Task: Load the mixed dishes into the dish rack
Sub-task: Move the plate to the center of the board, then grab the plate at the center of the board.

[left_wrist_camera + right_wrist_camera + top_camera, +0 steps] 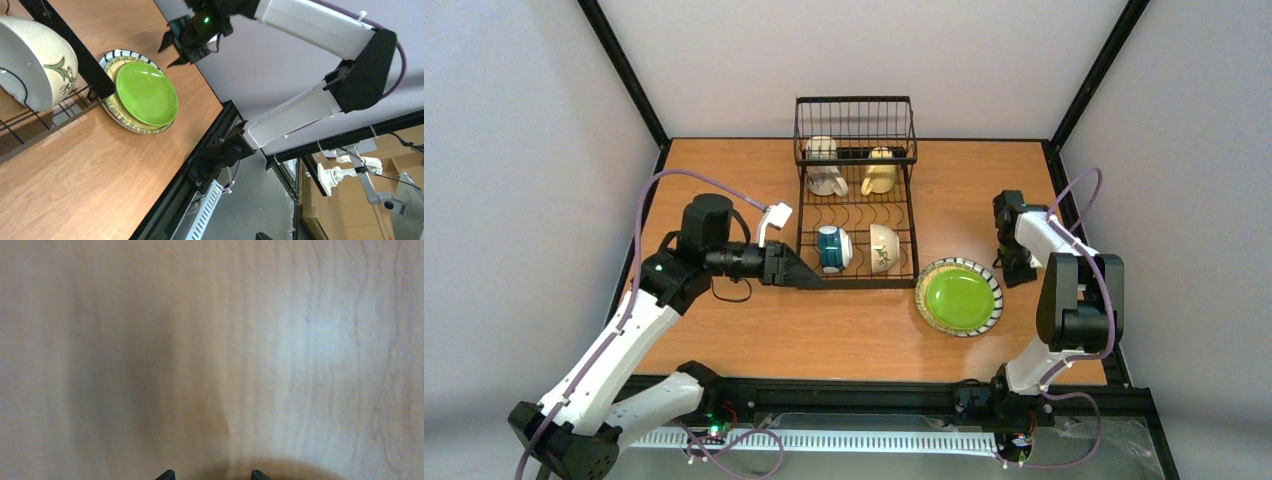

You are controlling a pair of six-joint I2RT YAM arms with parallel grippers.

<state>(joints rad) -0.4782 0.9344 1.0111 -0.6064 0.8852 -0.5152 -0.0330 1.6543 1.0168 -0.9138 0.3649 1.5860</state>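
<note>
Green plate (957,297) just R of rack (856,158) edge

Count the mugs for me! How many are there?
2. The white mug sits at the far, taller end of the dish rack, on the left. The cream-yellow mug sits beside it on the right. None looks hidden.

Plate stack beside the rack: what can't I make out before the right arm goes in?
- Lower plate: top and left wrist views, lime-green plate covers all but its striped rim.
- Right gripper: right wrist view, bottom edge cuts off all but its fingertips; plates out of frame.
- White mug and cream mug: top view, basket wires cross them, small.
</note>
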